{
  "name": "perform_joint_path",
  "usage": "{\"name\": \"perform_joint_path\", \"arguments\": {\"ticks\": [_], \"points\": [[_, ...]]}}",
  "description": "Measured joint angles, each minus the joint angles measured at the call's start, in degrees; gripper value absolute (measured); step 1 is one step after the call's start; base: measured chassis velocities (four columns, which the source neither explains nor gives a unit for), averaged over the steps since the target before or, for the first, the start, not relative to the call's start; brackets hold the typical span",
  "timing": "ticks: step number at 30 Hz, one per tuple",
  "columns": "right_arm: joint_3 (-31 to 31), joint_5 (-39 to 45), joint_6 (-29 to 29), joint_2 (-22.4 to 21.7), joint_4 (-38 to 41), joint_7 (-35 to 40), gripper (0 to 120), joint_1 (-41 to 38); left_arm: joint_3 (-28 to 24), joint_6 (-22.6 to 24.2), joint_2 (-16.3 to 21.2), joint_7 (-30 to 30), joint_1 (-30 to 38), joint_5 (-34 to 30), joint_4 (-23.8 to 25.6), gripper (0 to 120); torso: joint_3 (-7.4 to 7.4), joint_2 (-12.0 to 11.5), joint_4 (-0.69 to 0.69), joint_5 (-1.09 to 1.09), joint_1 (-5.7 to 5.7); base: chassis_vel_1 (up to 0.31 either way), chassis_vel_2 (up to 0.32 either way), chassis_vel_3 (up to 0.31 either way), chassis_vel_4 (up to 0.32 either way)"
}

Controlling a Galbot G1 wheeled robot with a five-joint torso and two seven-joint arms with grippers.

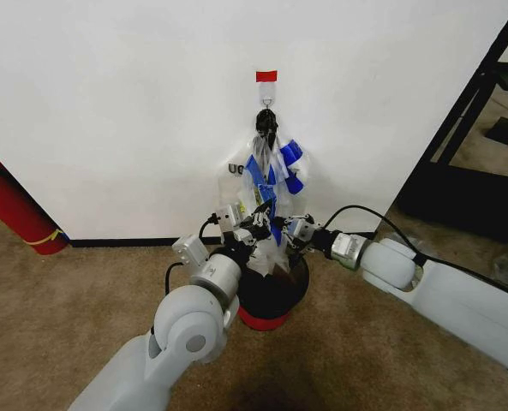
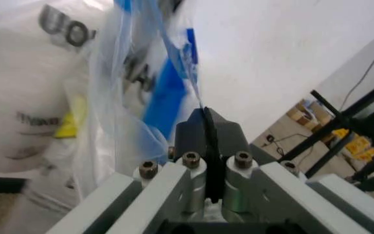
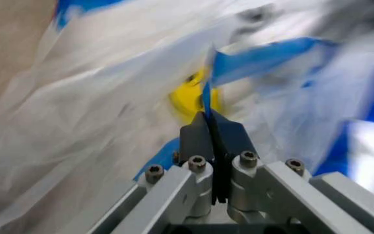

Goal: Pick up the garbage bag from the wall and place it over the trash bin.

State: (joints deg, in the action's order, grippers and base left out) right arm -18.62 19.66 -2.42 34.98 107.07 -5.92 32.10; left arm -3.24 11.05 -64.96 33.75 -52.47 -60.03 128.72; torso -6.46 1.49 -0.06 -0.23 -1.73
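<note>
Translucent garbage bag [image 1: 266, 193], blue-patched, pinched by left hand [image 1: 252, 224] and right hand [image 1: 281, 224].

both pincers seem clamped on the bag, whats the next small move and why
Probably draw the left pincer and right pincer apart: both pinch the thin translucent smiley-print plastic bag, still bunched on the metal wall hook above the round black bin.

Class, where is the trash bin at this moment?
In the head view, the trash bin stands on the carpet at the wall's foot, directly below the hanging garbage bag.
</note>
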Motion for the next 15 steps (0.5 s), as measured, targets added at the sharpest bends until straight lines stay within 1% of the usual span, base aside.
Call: {"name": "perform_joint_path", "arguments": {"ticks": [1,2,3,4,6,7,8,9,10,11,12,13,14,15], "points": [[3.46,1.27,-0.21,-0.16,1.15,0.6,0,3.14,0.4,-0.04,0.07,-0.01,-0.17,0.02,-0.08,0,0.0,0.0,-0.01,0.01,0.0,0.0,0.0,0.0,0.0],[3.46,1.27,-0.21,-0.16,1.15,0.6,0,3.14,0.4,-0.04,0.07,-0.01,-0.17,0.02,-0.08,0,0.0,0.0,-0.01,0.01,0.0,0.0,0.0,0.0,0.0],[6.51,2.65,-0.42,-0.21,2.18,1.13,0,5.96,0.73,-0.08,0.2,-0.02,-0.35,0.05,-0.11,0,0.0,0.0,0.01,0.02,0.0,0.0,0.0,0.0,0.0],[10.32,4.97,-0.68,-0.25,3.68,2.18,0,9.67,1.29,-0.14,0.49,-0.09,-0.69,0.1,-0.11,0,0.0,0.0,-0.03,0.02,0.0,0.0,0.0,0.0,0.0],[13.74,9.52,-1.61,0.05,5.75,4.26,0,13.66,2.63,-0.27,1.17,-0.3,-1.85,0.22,0.39,0,0.0,0.0,-0.07,0.0,0.0,0.0,0.0,0.0,0.0],[14.46,11.26,-1.96,0.66,6.09,4.77,0,14.22,3.61,-0.32,1.55,-0.36,-2.81,0.36,1.03,0,0.0,0.0,-0.07,0.0,0.0,0.0,0.0,0.0,0.0],[15.23,14.0,-2.29,1.81,6.51,5.27,0,14.52,5.25,-0.4,2.0,-0.4,-4.45,0.61,2.32,0,0.0,0.0,-0.02,0.01,0.0,0.0,0.0,0.0,0.0],[15.23,14.0,-2.29,1.81,6.51,5.27,0,14.52,5.25,-0.4,2.0,-0.4,-4.45,0.61,2.32,0,0.0,0.0,-0.02,0.01,0.0,0.0,0.0,0.0,0.0],[15.81,16.37,-2.38,2.75,6.98,5.9,0,14.8,6.32,-0.42,2.34,-0.39,-5.57,0.74,3.21,0,0.0,0.0,0.07,0.03,0.01,0.0,0.0,0.0,0.0],[16.39,18.6,-2.36,3.43,7.77,6.91,0,15.44,7.14,-0.43,2.61,-0.35,-6.37,0.82,3.93,0,0.0,0.0,0.09,0.01,0.0,0.0,0.0,0.0,0.0],[16.81,20.44,-2.26,3.8,8.48,7.61,0,16.14,7.7,-0.43,2.86,-0.29,-6.97,0.87,4.44,0,0.01,0.0,0.09,-0.02,0.01,0.0,0.0,0.0,0.0],[17.23,22.47,-2.12,4.17,9.25,8.08,0,16.96,8.39,-0.43,3.21,-0.2,-7.92,0.94,5.2,0,0.0,0.0,0.05,-0.04,0.0,0.0,0.0,0.0,0.0],[17.51,23.6,-2.06,4.44,9.74,8.22,0,17.69,9.06,-0.43,3.54,-0.14,-8.99,0.99,6.03,0,0.0,0.0,0.02,-0.02,0.0,0.0,0.0,0.0,0.0],[18.17,24.33,-2.02,4.74,10.31,8.25,0,19.11,9.63,-0.43,3.89,-0.1,-10.25,1.05,7.01,0,0.0,0.0,0.02,0.02,0.0,0.0,0.0,0.0,0.0]]}}
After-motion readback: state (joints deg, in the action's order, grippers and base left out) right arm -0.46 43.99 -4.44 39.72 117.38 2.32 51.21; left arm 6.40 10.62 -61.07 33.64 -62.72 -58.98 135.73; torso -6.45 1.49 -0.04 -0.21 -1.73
